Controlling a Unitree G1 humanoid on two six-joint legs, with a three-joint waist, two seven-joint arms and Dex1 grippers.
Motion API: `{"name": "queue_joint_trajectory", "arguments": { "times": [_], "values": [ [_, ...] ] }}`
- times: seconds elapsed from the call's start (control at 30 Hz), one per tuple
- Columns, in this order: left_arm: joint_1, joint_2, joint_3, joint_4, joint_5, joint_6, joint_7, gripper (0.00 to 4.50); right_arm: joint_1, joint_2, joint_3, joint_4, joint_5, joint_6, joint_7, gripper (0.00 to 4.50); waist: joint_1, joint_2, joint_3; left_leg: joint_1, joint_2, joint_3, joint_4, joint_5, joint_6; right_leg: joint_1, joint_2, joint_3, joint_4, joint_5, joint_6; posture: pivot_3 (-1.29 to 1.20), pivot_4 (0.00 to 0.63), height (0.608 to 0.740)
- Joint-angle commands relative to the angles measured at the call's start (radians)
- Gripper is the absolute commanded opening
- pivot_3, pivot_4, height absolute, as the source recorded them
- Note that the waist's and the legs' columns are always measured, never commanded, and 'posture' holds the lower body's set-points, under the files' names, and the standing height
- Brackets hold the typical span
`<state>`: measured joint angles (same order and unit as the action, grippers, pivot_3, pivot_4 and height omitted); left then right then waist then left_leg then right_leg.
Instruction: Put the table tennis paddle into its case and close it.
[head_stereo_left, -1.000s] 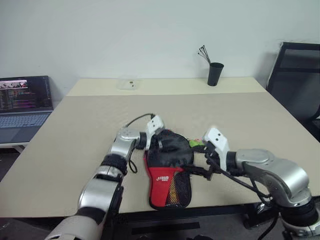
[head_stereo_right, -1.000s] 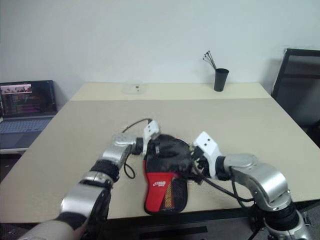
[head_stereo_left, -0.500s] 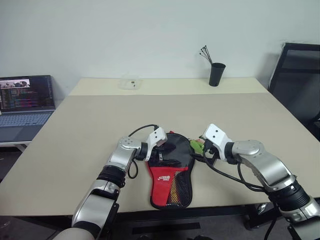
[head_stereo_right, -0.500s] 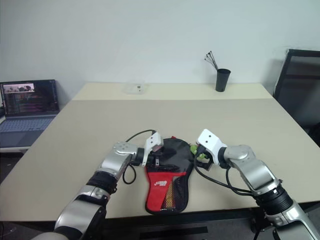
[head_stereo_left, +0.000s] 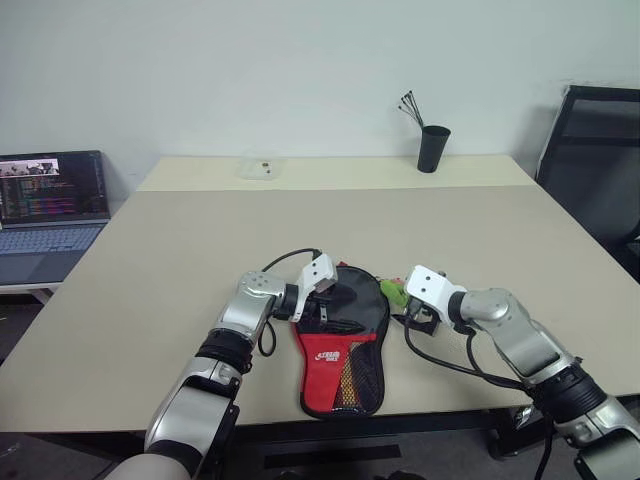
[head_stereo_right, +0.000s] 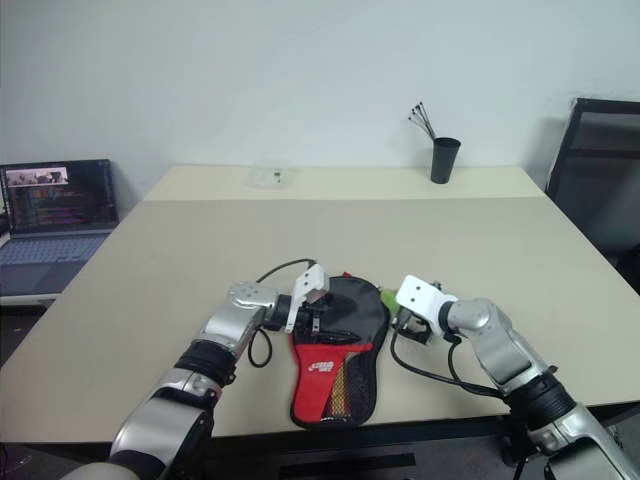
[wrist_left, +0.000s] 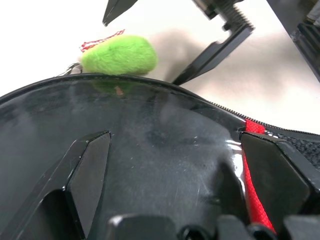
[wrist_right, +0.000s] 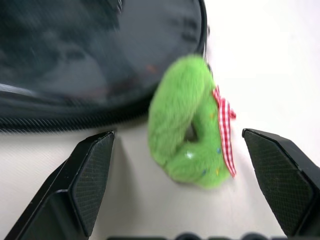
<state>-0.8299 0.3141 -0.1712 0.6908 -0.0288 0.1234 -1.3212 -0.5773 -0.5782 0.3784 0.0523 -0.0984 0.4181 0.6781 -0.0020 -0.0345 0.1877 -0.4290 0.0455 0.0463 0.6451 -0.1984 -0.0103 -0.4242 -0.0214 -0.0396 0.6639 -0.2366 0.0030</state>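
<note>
Paddle-shaped black fabric case (head_stereo_left: 342, 340) with a red lower panel and mesh pocket, lying flat on the beige tabletop (head_stereo_left: 200, 230) near the middle of its front edge. Its long axis runs from the round head, farther in, to the red neck at the front edge. The table tennis paddle cannot be made out; whether it already sits inside is not clear. The fuzzy green ring tag (wrist_right: 192, 135) lies on the tabletop just beside the head's right rim. The left gripper (head_stereo_left: 328, 308) reaches in from the head's left side, fingers apart over the black fabric, apparently resting on it. The right gripper (head_stereo_left: 415, 316) lies just right of the tag, fingers (wrist_right: 90, 175) spread wide, the tag between them, nothing gripped. For the tag, the right arm is nearer.
</note>
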Motion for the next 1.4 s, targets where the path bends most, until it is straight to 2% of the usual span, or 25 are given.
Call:
{"name": "queue_joint_trajectory", "arguments": {
  "times": [0.03,0.07,0.17,0.37,0.5,0.57,0.83,1.1,1.2,1.4],
  "values": [
    [-0.006,0.007,-0.01,-0.054,-0.021,0.004,-0.011,4.48,-0.028,0.034,-0.028,0.019,-0.012,-0.027,-0.017,4.5,-0.002,0.0,0.0,0.0,0.0,0.0,0.0,0.0,0.0,0.0,0.0,0.0,0.0,0.0,0.0,0.0,0.15,0.74],
    [-0.003,0.008,-0.011,-0.06,-0.021,0.007,-0.012,4.48,-0.032,0.045,-0.032,0.027,-0.014,-0.026,-0.024,4.5,-0.003,0.0,0.0,0.0,0.0,0.0,0.0,0.0,0.0,0.0,0.0,0.0,0.0,0.0,0.0,0.0,0.15,0.74],
    [0.003,0.011,-0.014,-0.071,-0.025,0.014,-0.014,4.5,-0.049,0.08,-0.037,0.058,-0.025,-0.03,-0.049,3.95,-0.004,0.0,0.0,0.002,0.0,0.001,0.0,0.0,0.0,0.0,0.0,0.001,0.001,0.0,0.0,0.0,0.15,0.74],
    [0.004,0.016,-0.021,-0.075,-0.029,0.016,-0.009,4.5,-0.062,0.119,-0.033,0.091,-0.052,-0.034,-0.063,1.88,-0.004,0.0,0.0,0.002,0.001,0.001,0.0,0.0,0.0,0.0,0.001,0.001,0.001,0.0,0.0,0.0,0.15,0.74],
    [-0.031,0.003,-0.005,-0.015,-0.027,-0.017,0.026,4.5,-0.061,0.123,-0.039,0.089,-0.056,-0.023,-0.064,0.47,-0.003,0.0,0.0,0.002,0.001,0.002,0.0,0.0,0.0,0.0,0.001,0.002,0.001,0.0,0.0,0.0,0.15,0.74],
    [-0.052,-0.009,-0.005,0.034,-0.021,-0.037,0.041,4.5,-0.06,0.124,-0.04,0.09,-0.058,-0.02,-0.064,0.05,-0.003,0.0,0.0,0.002,0.001,0.001,0.0,0.0,0.0,0.0,0.001,0.001,0.001,0.0,0.0,0.0,0.15,0.74],
    [-0.084,-0.058,-0.037,0.225,0.023,-0.158,0.065,4.5,-0.06,0.121,-0.049,0.086,-0.063,0.001,-0.069,0.05,-0.002,0.0,0.0,0.002,0.0,0.002,0.0,0.0,0.0,0.0,0.001,0.001,0.001,0.0,0.0,0.0,0.15,0.74],
    [-0.068,-0.061,-0.061,0.31,0.062,-0.232,0.055,4.5,-0.014,0.074,-0.083,-0.013,-0.056,0.068,-0.046,0.05,-0.001,0.0,-0.001,0.003,0.0,0.003,0.0,0.0,0.0,0.002,0.0,0.001,0.001,0.0,0.0,0.0,0.15,0.74],
    [-0.067,-0.064,-0.059,0.319,0.058,-0.232,0.051,4.5,0.015,0.041,-0.102,-0.073,-0.054,0.102,-0.032,0.05,-0.001,0.001,-0.002,0.004,0.0,0.003,0.0,0.0,0.0,0.003,0.0,0.001,0.001,0.0,0.0,0.0,0.15,0.74],
    [-0.065,-0.07,-0.053,0.326,0.051,-0.216,0.042,4.5,0.138,-0.064,-0.149,-0.319,0.0,0.201,0.06,0.05,0.003,0.003,-0.004,0.004,0.0,0.003,0.0,0.0,0.0,0.003,0.0,0.001,0.0,0.0,0.0,0.0,0.15,0.74]
  ]
}}
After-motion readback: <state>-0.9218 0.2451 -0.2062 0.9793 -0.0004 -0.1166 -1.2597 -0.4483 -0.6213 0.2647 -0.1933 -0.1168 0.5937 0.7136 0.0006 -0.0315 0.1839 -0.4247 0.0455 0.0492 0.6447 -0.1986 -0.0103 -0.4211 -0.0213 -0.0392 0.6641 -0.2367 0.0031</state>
